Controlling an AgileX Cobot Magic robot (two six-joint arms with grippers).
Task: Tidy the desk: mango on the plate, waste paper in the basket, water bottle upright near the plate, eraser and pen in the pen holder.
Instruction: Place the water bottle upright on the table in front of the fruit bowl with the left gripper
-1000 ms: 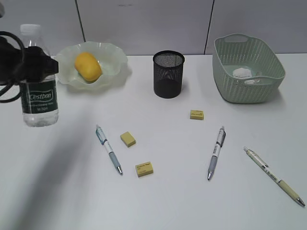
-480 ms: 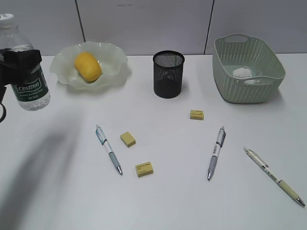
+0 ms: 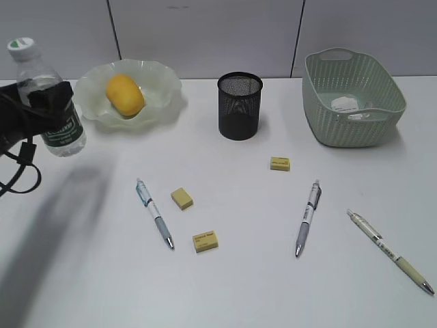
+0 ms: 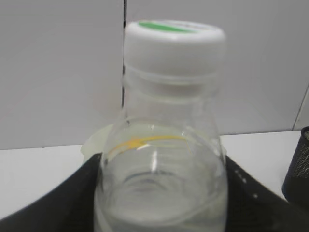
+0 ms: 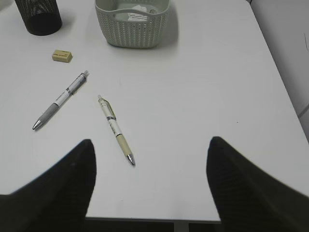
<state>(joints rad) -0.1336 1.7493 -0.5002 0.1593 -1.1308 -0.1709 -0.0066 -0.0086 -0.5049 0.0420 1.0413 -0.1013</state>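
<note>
My left gripper (image 3: 42, 104) is shut on the water bottle (image 3: 53, 109), which tilts with its white cap to the upper left, just left of the plate (image 3: 161, 83). The bottle (image 4: 169, 145) fills the left wrist view between the black fingers (image 4: 53, 203). The mango (image 3: 125, 94) lies on the plate. Waste paper (image 3: 345, 104) sits in the basket (image 3: 382, 119). Three yellow erasers (image 3: 181, 198) (image 3: 206, 240) (image 3: 280, 163) and three pens (image 3: 155, 213) (image 3: 308, 217) (image 3: 389, 251) lie on the desk before the pen holder (image 3: 240, 106). My right gripper (image 5: 150, 142) hangs open over the desk's near edge, a pen (image 5: 116, 129) just ahead.
In the right wrist view the desk's right edge (image 5: 285, 92) drops off beside the basket (image 5: 133, 24). A grey wall stands close behind the plate, holder and basket. The left arm's cable (image 3: 24, 167) hangs at the left.
The bottle in my left gripper has gone from upright to tilted and has moved back, now sitting just left of the plate. Everything else is unmoved.
</note>
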